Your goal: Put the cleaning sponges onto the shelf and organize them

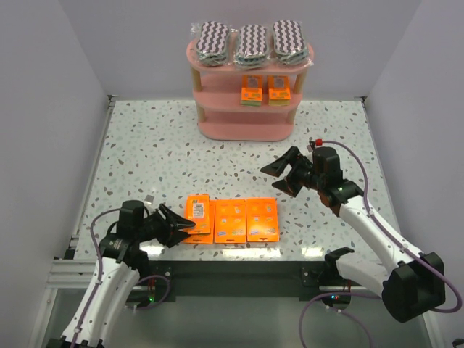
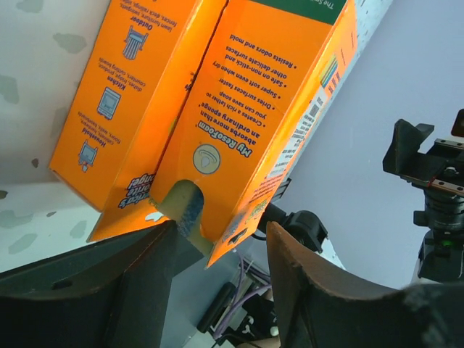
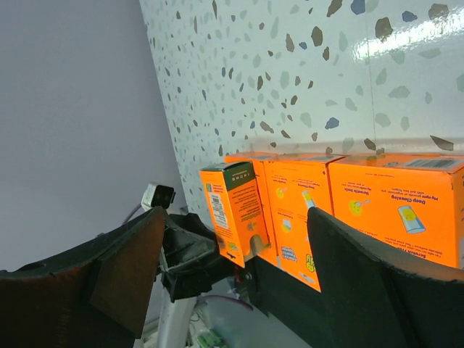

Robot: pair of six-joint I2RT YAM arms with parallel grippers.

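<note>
At the near table edge, I see my left gripper (image 1: 185, 227) with its jaws around the tilted leftmost flat orange sponge packet (image 1: 198, 214), beside three more orange packets (image 1: 247, 221). My right gripper (image 1: 281, 176) hangs spread apart, holding nothing. Three zigzag-patterned wrapped sponges (image 1: 251, 43) top the pink oval-boarded shelf (image 1: 245, 130).

White arm links, black joints, black fingers (image 1: 174, 221), purple cables.
</note>
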